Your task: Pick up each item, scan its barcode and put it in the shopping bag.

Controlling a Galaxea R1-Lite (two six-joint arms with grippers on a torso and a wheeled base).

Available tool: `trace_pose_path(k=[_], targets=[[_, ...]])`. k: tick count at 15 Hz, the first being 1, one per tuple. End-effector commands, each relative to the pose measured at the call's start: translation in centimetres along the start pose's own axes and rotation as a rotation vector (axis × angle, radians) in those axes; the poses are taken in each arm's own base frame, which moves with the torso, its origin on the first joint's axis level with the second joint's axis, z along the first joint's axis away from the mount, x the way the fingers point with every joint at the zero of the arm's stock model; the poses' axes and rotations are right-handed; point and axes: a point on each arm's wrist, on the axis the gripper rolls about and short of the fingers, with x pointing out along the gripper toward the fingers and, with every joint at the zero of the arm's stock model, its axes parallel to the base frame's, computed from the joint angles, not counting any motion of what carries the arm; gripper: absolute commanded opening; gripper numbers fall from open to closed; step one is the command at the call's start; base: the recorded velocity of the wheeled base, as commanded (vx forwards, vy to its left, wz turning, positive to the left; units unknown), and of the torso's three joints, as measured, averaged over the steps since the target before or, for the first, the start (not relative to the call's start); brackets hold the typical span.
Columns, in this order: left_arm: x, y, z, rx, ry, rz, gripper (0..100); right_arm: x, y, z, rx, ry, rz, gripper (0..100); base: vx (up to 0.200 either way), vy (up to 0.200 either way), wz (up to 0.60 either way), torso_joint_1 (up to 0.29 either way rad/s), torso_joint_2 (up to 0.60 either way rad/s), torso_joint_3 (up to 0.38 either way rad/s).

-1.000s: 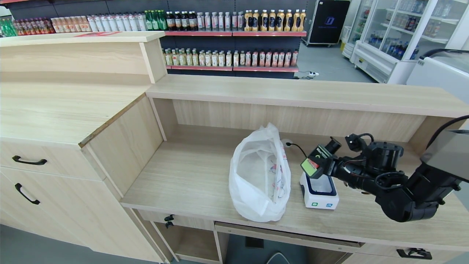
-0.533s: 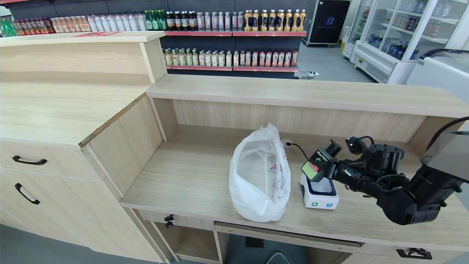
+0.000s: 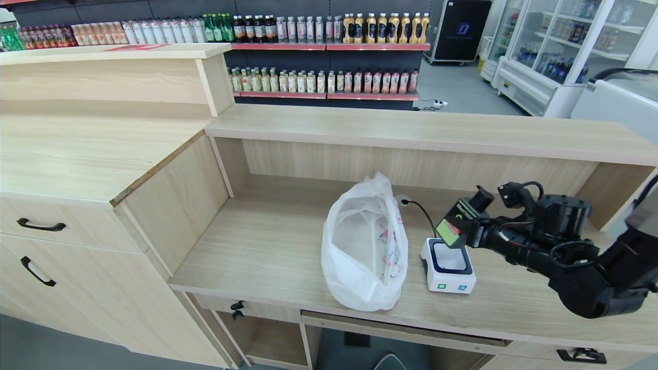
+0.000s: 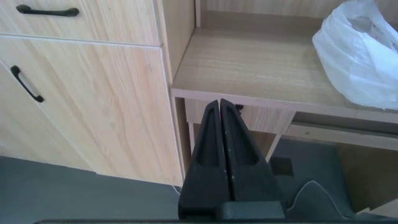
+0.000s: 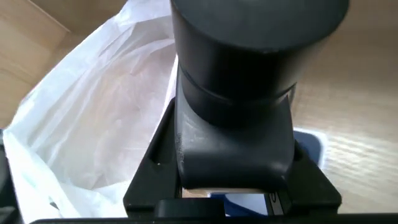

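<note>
On the wooden counter [image 3: 267,246] I see the white shopping bag [image 3: 360,246] standing open, the scanner [image 3: 448,267] just beside it. My right gripper [image 3: 472,232] clamps a dark bottle [image 3: 455,226] (green-and-red label) over the scanner; my left gripper [image 4: 220,111] hangs high, fingers pressed together, holding nothing.

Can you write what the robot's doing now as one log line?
right claw shut on dark item, held over scanner | shopping bag open beside scanner | left claw shut, high above counter
</note>
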Motion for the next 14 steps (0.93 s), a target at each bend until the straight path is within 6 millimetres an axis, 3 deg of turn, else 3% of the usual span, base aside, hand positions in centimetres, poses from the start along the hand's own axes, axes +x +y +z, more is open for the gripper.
trace_pose_path(k=[1,3,5,9,14], targets=[[0.0,0.0,0.0,0.000,0.000,0.000,0,-7.0,-0.2,3.3,-0.255,-0.043,-0.156,0,0.000,0.000,0.00,0.000,0.00,0.000],[0.0,0.0,0.0,0.000,0.000,0.000,0,-12.6,-2.4,4.6,-0.469,0.063,-0.338,0,0.000,0.000,0.00,0.000,0.00,0.000],[0.0,0.0,0.0,0.000,0.000,0.000,0,-14.2,-2.1,5.0,-0.505,0.074,-0.367,0,0.000,0.000,0.00,0.000,0.00,0.000],[0.0,0.0,0.0,0.000,0.000,0.000,0,-16.4,-2.8,6.2,-0.607,0.028,-0.482,0,0.000,0.000,0.00,0.000,0.00,0.000],[0.0,0.0,0.0,0.000,0.000,0.000,0,-16.0,-1.7,8.1,-0.735,-0.115,-0.481,0,0.000,0.000,0.60,0.000,0.00,0.007]])
